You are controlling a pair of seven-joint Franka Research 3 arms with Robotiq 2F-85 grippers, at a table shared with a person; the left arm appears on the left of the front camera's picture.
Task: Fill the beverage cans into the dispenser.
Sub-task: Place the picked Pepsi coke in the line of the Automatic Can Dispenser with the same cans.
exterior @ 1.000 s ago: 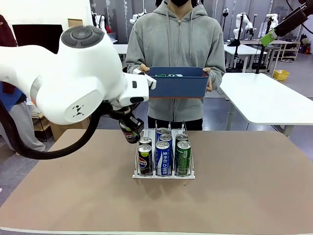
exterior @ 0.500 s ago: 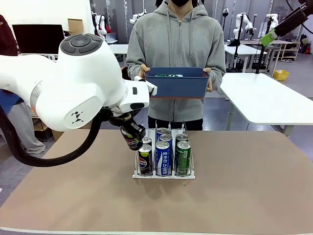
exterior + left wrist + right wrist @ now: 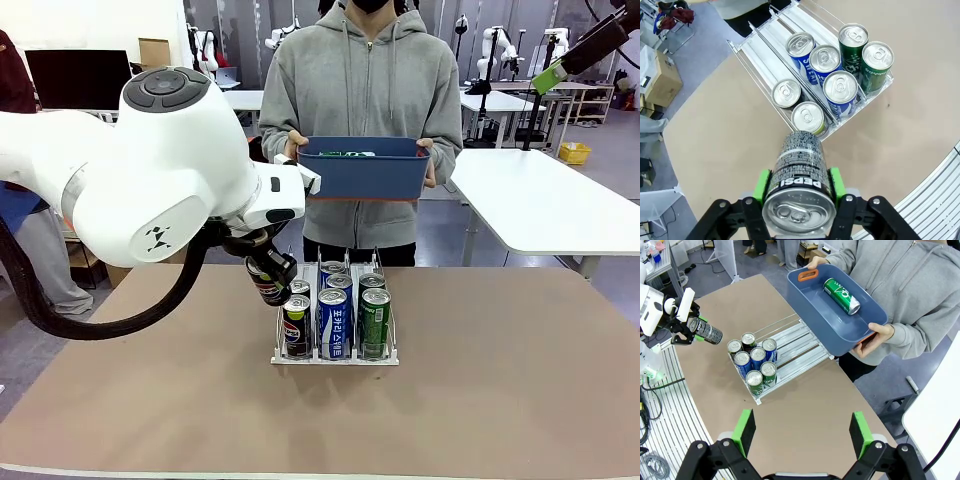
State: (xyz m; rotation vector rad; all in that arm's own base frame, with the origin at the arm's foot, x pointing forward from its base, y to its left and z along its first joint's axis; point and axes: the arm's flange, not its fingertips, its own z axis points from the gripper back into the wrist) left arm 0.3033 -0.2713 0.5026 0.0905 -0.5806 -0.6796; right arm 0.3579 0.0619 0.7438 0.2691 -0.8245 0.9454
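Black, silver-topped Pepsi can (image 3: 799, 155) clamped in left end effector (image 3: 799, 184).

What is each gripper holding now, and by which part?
Left gripper clamps the black Pepsi can by its sides near the top. Right gripper open, holding nothing.

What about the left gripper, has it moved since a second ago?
Yes. The left gripper, shut on the Pepsi can, has come down and slightly right, nearer the dispenser's left lane.
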